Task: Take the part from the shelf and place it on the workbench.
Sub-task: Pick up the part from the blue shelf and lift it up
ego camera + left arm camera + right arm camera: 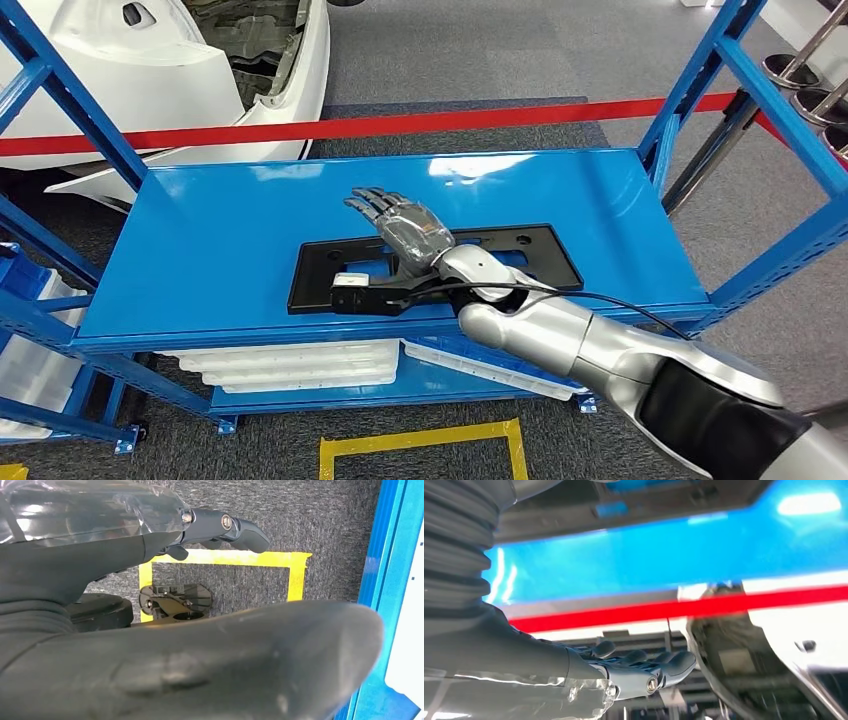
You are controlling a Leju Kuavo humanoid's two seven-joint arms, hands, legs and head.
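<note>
Big blue shelf [230, 230] has plenty of bare room along its left half and back edge. The flat black part [520, 250] lies near the front edge, right of centre. The right hand [400, 222] sits over it, fingers straight and together, gripping nothing. The left hand [220, 527] hangs over yellow floor tape [295, 575], holding nothing.
</note>
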